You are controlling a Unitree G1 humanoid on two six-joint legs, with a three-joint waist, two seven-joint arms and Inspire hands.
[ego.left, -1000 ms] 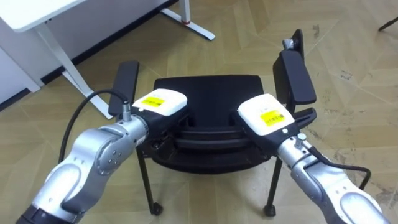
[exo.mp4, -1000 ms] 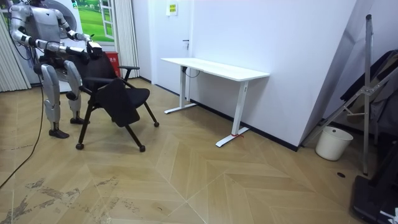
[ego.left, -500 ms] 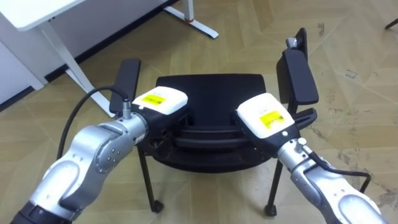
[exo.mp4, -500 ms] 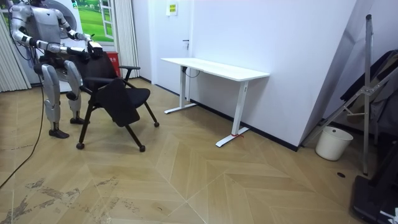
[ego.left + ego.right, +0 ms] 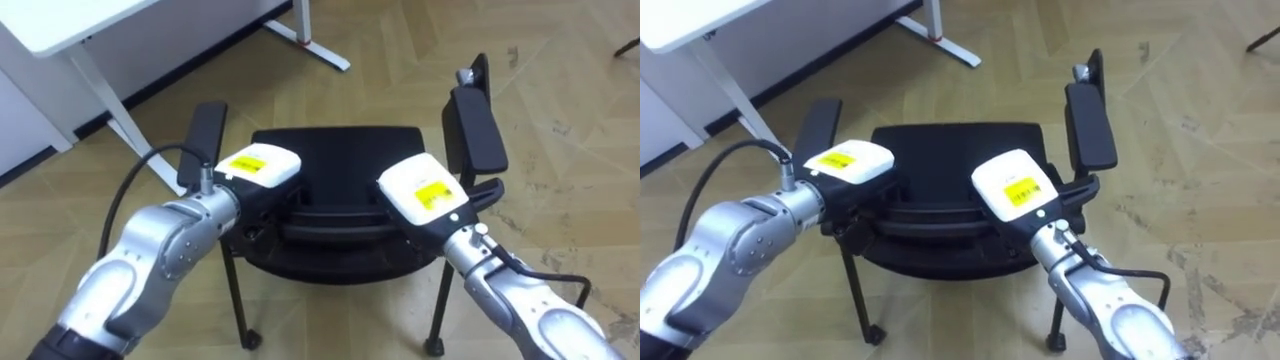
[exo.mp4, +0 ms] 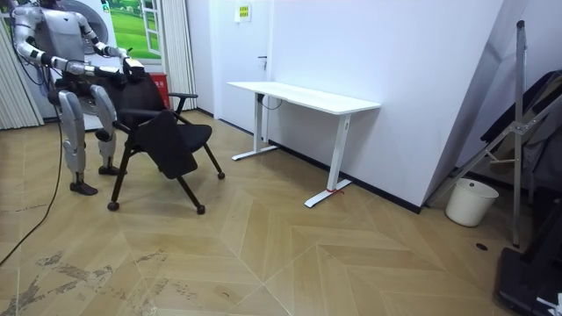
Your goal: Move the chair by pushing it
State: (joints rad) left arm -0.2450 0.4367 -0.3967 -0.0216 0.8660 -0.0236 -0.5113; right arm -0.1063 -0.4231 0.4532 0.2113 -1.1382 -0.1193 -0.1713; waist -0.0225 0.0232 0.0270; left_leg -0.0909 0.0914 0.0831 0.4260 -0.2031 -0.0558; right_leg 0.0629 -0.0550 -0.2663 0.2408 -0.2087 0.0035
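A humanoid robot stands directly behind a black chair (image 5: 335,150) on a herringbone wooden floor (image 5: 560,90), with the left robot hand (image 5: 258,165) and the right robot hand (image 5: 422,188) set side by side on the top edge of the backrest (image 5: 335,225), the part of the chair nearest its body. Whether either robot hand is clamped on the backrest or merely laid against it cannot be told from the head camera. Each robot hand carries a white cover with a yellow label on its back; the print on the labels is too small to make out. The chair faces away from the robot, its back-to-front axis running straight out from the robot, the seat stretching forward between the left armrest (image 5: 205,140) and the right armrest (image 5: 475,125). In the room view the robot and chair (image 6: 167,136) are at the far left, near a curtained window, with the seat turned toward the room view's right, where a white worktop (image 6: 303,95) stands against the wall, well apart from the chair.
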